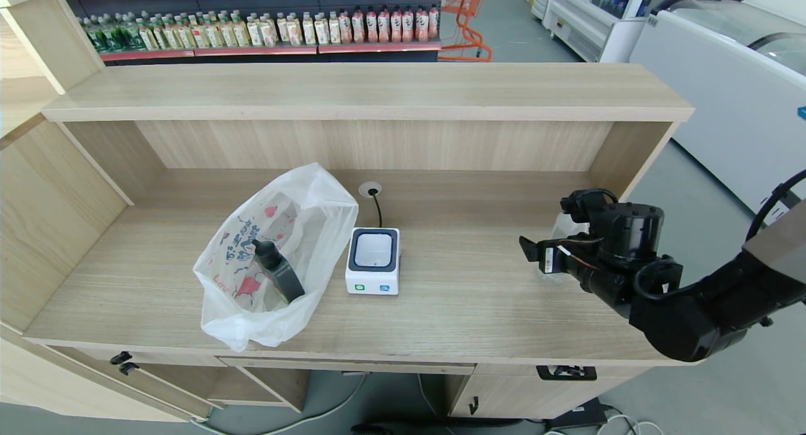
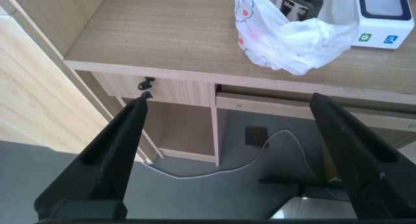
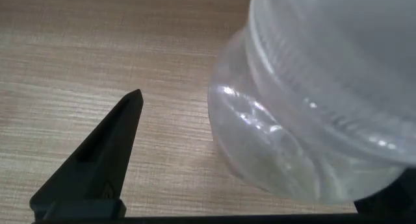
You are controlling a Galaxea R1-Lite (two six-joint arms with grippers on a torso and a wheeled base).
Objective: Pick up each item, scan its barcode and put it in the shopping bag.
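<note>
Right tool (image 3: 260,143) low over the right end of the desk (image 1: 472,296), jaws spread wide on either side of a clear plastic container (image 3: 305,113). One dark finger (image 3: 97,159) clearly apart from the container's wall, with bare wood between; the opposite finger just a dark sliver at the container's far side (touching or not, cannot tell). Container resting on the desk.

Left tool (image 2: 229,100) down in front of the desk's near edge, toward its left side, jaws wide apart, gripping nothing, floor beneath.

Further in, near the middle of the desk, a white scanner (image 1: 373,260) with a dark-framed window facing up and a cord back to a grommet (image 1: 370,188). Just beside the scanner, on the robot's left, the shopping bag (image 1: 277,259): white plastic, printed in red and blue, mouth open, a dark bottle (image 1: 280,274) leaning inside. Bag and scanner well apart from the clear plastic container.
</note>
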